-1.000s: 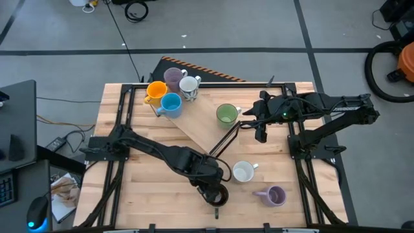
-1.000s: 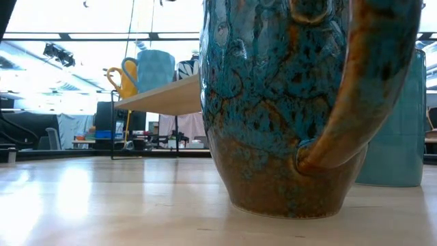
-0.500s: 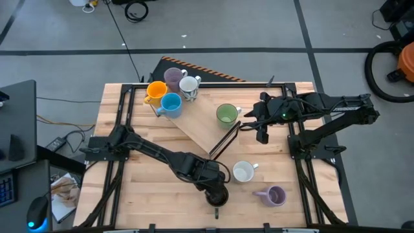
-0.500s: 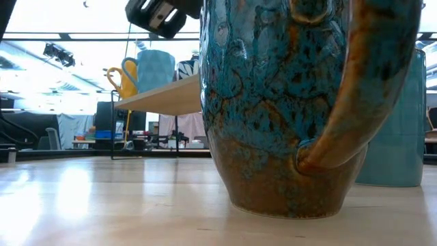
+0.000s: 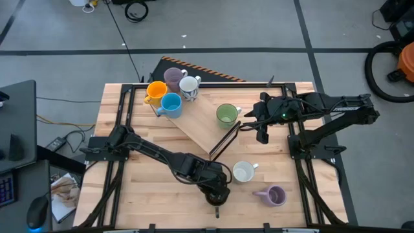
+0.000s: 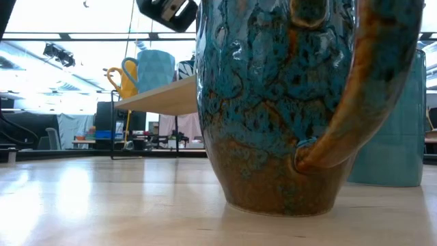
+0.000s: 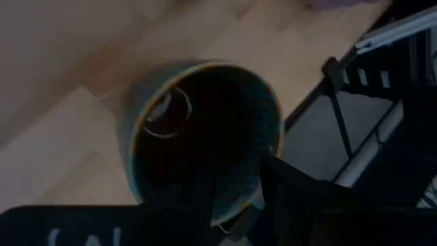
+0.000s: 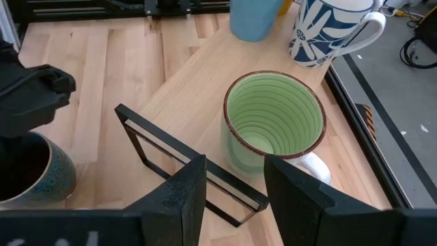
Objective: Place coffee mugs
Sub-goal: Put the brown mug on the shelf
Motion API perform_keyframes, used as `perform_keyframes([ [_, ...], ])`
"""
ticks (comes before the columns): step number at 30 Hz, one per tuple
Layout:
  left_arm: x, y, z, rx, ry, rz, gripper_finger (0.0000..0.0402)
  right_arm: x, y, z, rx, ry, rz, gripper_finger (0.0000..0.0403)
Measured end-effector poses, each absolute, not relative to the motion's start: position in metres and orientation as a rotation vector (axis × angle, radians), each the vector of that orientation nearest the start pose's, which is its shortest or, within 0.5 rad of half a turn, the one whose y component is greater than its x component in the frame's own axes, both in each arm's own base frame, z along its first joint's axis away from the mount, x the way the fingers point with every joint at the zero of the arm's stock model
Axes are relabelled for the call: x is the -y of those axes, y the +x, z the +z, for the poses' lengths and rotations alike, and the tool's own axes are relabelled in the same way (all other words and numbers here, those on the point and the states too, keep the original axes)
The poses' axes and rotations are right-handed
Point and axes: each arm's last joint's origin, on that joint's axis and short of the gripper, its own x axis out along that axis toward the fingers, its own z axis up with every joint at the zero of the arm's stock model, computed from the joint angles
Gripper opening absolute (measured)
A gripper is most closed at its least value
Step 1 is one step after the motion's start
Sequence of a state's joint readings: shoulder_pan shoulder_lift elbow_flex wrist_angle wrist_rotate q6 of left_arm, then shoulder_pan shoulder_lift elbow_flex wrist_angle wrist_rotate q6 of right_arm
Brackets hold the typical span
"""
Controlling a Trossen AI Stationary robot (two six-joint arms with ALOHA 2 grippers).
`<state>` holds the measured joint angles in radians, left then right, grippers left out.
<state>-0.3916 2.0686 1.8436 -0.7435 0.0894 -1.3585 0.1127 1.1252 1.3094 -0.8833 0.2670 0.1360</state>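
Presently the left hand [image 5: 217,194] is seen at the bench's [image 5: 142,194] 6 o'clock edge, clenched on the speckled teal mug's [image 6: 273,109] rim. The right hand [image 8: 232,184] is held released at 2 o'clock, beside the green mug [image 5: 226,114] on the raised board [image 5: 194,120].

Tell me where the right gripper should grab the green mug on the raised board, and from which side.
Likely by the rim wall, from above. The green mug stands upright on the board with its mouth open upward, and the right gripper hangs just short of it. One finger inside and one outside, on the side away from the white handle, should avoid a clash.
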Motion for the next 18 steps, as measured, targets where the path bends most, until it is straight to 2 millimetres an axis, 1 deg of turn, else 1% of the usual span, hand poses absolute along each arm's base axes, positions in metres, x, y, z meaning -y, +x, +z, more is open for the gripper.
perform_keyframes([
  [2,0.176,0.418,0.263,-1.093,-1.084,0.264,0.0123,-0.016,0.209,0.384,-0.675,-0.002,-0.194,0.0154],
  [7,0.176,0.415,0.263,-1.116,-1.102,0.293,0.0123,-0.016,0.209,0.384,-0.676,-0.004,-0.194,0.0154],
  [13,0.181,0.41,0.267,-1.119,-1.12,0.294,0.0123,-0.015,0.209,0.384,-0.679,-0.02,-0.193,0.0154],
  [18,0.18,0.397,0.279,-1.138,-1.102,0.323,0.0123,-0.014,0.209,0.384,-0.678,-0.024,-0.197,0.0154],
])
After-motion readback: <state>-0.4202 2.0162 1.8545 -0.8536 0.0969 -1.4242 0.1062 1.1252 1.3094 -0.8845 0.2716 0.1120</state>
